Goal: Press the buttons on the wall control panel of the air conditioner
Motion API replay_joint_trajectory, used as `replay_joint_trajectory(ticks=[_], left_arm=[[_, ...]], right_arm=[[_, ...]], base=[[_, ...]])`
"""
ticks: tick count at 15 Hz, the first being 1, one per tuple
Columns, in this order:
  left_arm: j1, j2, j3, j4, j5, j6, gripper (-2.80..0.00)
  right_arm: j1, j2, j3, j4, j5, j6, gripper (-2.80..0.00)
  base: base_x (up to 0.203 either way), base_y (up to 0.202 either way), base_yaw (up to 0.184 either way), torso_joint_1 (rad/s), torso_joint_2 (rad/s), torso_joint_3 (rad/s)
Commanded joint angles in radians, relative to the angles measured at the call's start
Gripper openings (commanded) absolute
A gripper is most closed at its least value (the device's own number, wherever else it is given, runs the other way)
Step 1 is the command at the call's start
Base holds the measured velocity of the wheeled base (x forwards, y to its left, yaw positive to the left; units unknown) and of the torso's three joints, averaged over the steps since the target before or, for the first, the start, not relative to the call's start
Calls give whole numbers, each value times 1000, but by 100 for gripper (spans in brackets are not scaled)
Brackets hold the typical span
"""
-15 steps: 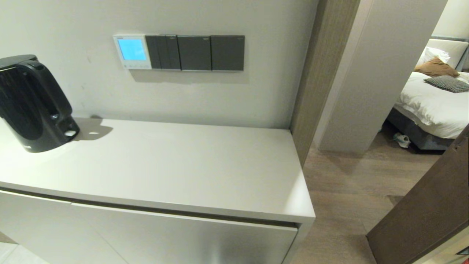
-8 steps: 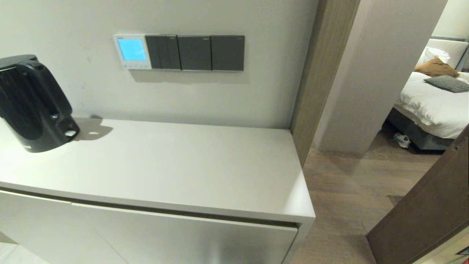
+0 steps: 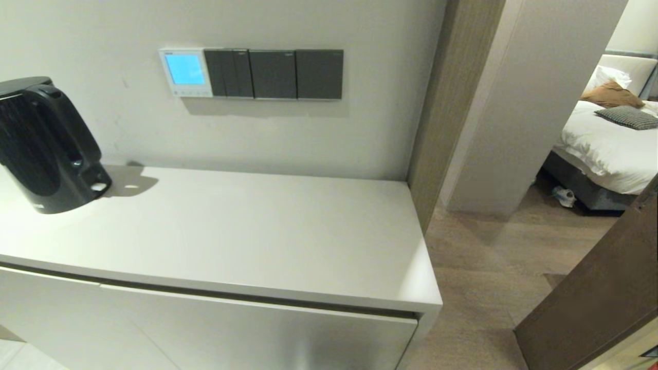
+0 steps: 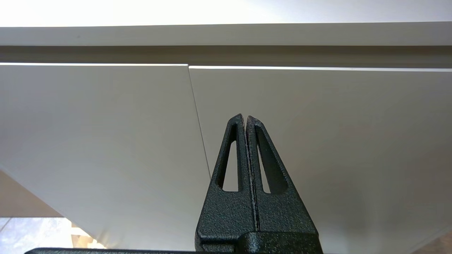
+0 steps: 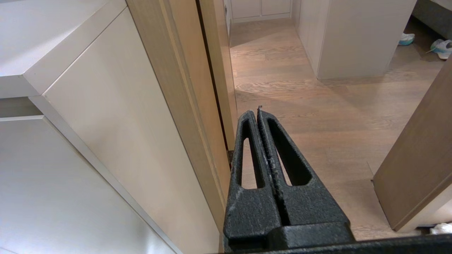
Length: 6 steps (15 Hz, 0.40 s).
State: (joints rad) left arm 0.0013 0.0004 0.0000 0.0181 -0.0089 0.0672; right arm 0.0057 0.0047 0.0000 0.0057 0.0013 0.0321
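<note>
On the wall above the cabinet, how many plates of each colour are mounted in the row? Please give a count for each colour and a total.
White: 1, the air conditioner's wall control panel, screen lit light blue.
Dark grey: 3, the switch plates, in a row at its right.
Total: 4.

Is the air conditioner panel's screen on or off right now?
On: the air conditioner panel has a screen glowing light blue beside the dark switch plates.
</note>
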Motion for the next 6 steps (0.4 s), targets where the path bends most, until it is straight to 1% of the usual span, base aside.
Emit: replay_joint_trajectory(ticks=[1,6], left_arm=[[0,0,0,0,0,0,-280],[0,0,-3,0,0,0,-280]], right_arm=[[0,1,2,0,0,0,-280],[0,1,2,0,0,0,-280]], base=[[0,0,0,0,0,0],[0,0,0,0,0,0]])
